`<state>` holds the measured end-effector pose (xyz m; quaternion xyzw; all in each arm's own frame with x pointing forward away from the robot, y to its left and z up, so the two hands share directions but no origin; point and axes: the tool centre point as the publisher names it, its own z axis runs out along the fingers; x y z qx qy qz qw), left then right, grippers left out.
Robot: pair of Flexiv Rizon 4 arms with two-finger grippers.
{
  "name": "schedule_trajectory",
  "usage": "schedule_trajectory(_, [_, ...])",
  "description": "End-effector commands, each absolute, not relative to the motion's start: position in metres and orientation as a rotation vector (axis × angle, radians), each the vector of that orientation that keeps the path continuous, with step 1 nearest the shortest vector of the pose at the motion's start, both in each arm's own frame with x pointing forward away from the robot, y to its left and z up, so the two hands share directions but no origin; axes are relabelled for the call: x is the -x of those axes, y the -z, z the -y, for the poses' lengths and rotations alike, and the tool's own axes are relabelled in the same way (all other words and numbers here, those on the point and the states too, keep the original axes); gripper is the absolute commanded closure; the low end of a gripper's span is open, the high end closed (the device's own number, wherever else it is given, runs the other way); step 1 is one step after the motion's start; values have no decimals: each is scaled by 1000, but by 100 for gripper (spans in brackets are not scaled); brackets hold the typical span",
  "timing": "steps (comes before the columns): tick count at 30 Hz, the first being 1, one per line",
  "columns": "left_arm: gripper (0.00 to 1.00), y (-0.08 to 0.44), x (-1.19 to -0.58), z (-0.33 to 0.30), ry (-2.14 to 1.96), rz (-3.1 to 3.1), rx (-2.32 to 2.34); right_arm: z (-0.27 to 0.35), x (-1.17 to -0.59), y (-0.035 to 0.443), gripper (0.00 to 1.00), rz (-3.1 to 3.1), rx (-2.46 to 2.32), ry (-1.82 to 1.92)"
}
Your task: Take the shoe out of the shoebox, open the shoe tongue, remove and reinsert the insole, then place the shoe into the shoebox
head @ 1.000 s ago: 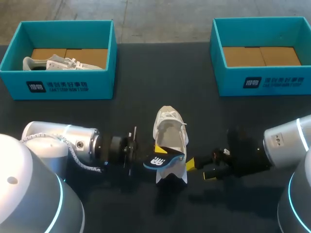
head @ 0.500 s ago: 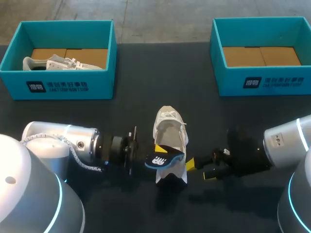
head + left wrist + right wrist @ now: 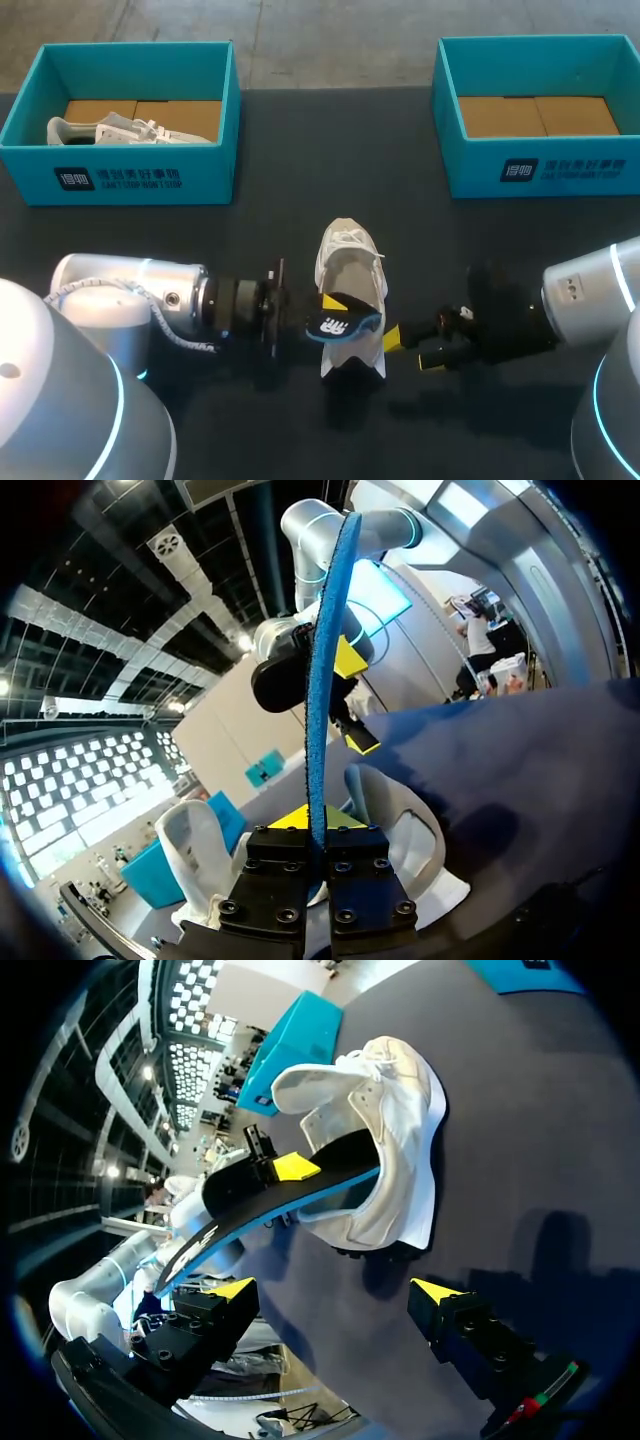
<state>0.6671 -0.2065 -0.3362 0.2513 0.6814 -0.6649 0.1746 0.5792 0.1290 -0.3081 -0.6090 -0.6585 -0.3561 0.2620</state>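
Both teal shoeboxes have a white logo and a line of print on the front wall, and the insole [image 3: 338, 323] has a white logo on its black top. The counter [image 3: 330, 180] is dark. We're placing everything off the white shoe [image 3: 350, 275] in the middle. The left shoebox [image 3: 200, 175] is well behind it to the left, with a second white shoe [image 3: 120, 130] inside. The right shoebox [image 3: 580, 170] is well behind it to the right. Our left fingers [image 3: 285, 875] are clamped tight on the insole just left of the shoe, and its far end pokes into the shoe's opening. Our right fingers [image 3: 225, 1305] sit just right of the heel, spread wide, gripping nothing.
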Motion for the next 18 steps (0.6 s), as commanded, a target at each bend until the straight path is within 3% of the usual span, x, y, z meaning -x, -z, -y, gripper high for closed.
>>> schedule_trajectory(1, [100, 342, -671, 212, 1879, -1932, -719, -131, -579, 308, 0, 1784, 1652, 962])
schedule_trajectory(18, [100, 349, -679, 215, 1830, -1935, -712, -131, -579, 308, 0, 1784, 1652, 962])
